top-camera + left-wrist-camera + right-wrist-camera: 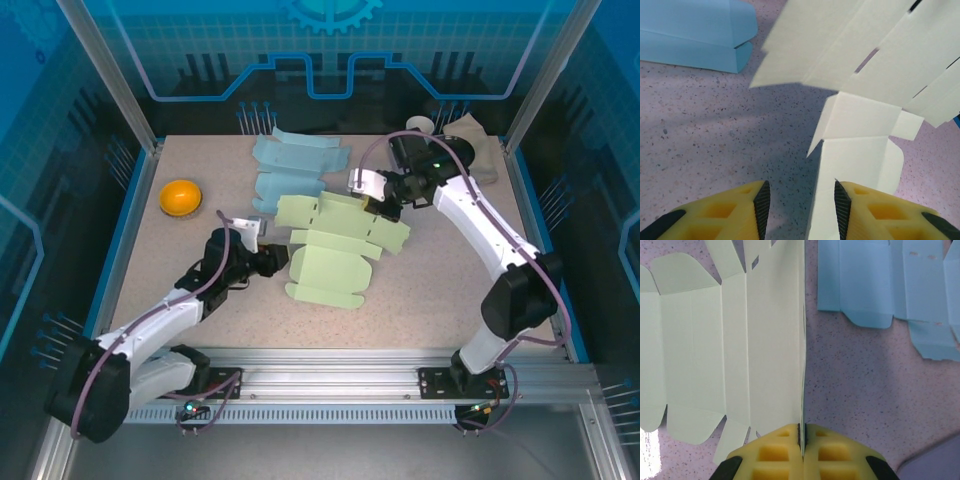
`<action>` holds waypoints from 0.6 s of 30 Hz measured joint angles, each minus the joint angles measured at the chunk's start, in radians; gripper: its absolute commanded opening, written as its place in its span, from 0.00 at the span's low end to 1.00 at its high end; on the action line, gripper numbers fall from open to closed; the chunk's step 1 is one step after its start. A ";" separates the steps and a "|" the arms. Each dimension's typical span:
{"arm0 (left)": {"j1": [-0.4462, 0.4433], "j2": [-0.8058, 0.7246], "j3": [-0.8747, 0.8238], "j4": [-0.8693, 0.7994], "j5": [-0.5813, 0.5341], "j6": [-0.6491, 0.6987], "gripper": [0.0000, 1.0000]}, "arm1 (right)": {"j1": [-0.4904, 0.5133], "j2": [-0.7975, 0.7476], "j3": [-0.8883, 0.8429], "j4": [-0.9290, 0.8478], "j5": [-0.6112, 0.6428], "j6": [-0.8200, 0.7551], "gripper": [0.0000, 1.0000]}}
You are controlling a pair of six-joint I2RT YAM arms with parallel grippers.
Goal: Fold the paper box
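A pale green paper box (335, 245), a flat cut blank, lies at mid-table. My right gripper (385, 205) is shut on its far right edge; in the right wrist view the thin sheet (740, 340) stands on edge, pinched in the gripper (802, 440). My left gripper (275, 258) sits at the blank's near left side. Its jaws (801, 210) stand open in the left wrist view. A green flap (860, 150) shows beyond them, its edge close to the right finger (842, 207). Bare table shows by the left finger (761, 207).
A light blue blank (295, 165) lies flat behind the green one, also as a blue sheet (890, 280) and a blue panel (695, 35). An orange bowl (181, 196) sits at the left. A tan object (480, 145) rests in the back right corner.
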 measured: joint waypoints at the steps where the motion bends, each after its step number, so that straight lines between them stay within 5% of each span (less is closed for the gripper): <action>1: 0.000 0.006 0.000 0.008 0.000 0.003 0.42 | 0.000 0.011 0.000 -0.004 0.006 0.003 0.00; 18: -0.009 0.194 -0.002 0.163 0.020 -0.012 0.41 | 0.046 0.141 -0.023 0.018 0.151 0.042 0.00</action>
